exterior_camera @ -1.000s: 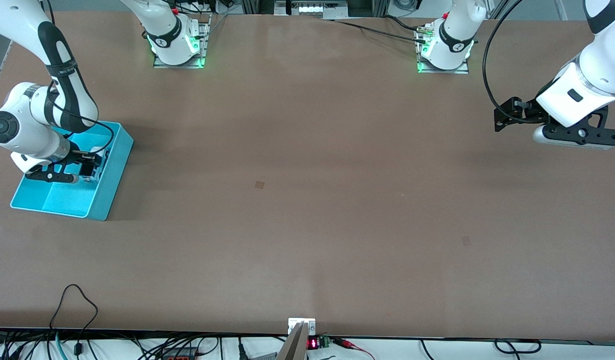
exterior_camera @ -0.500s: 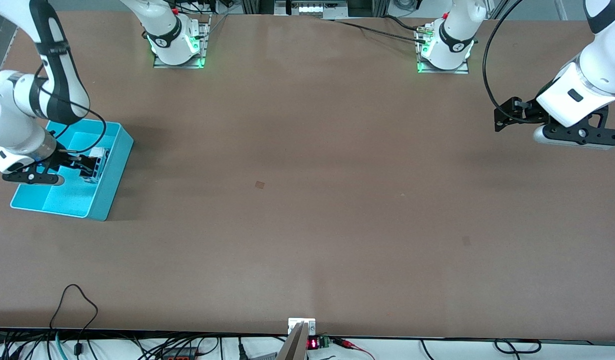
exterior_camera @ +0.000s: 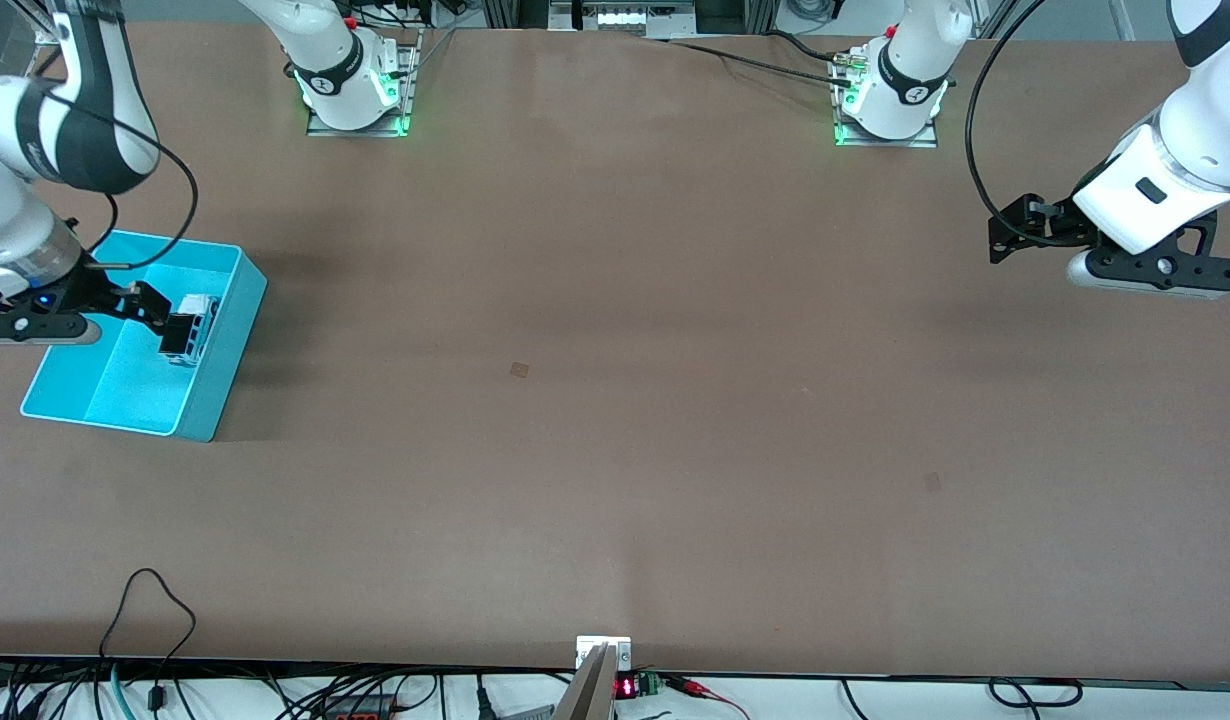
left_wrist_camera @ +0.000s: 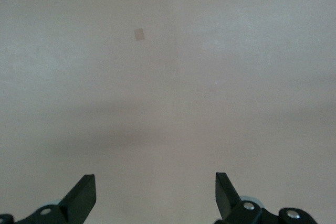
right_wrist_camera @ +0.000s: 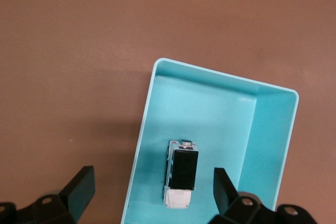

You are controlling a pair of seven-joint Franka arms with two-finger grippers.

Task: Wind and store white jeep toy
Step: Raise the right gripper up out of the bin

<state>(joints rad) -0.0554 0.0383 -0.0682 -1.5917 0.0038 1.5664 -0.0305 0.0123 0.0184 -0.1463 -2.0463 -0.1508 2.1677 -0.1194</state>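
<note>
The table (exterior_camera: 615, 400) has a matt brown top, smooth and even like laminate or hardboard, with faint soft reflections. The turquoise bin (right_wrist_camera: 273, 129) looks like moulded plastic, smooth with a slight satin sheen on its walls. The white jeep toy (right_wrist_camera: 181, 179) looks like hard plastic, its black roof panel glossier than its white body. The arms' shells are glossy white plastic, and both grippers' fingers (left_wrist_camera: 84, 198) are matt black.

Brown table (exterior_camera: 615, 400), turquoise bin (exterior_camera: 210, 385) set on it at the right arm's end, below the right gripper (exterior_camera: 145, 305), two small square marks on the surface.
</note>
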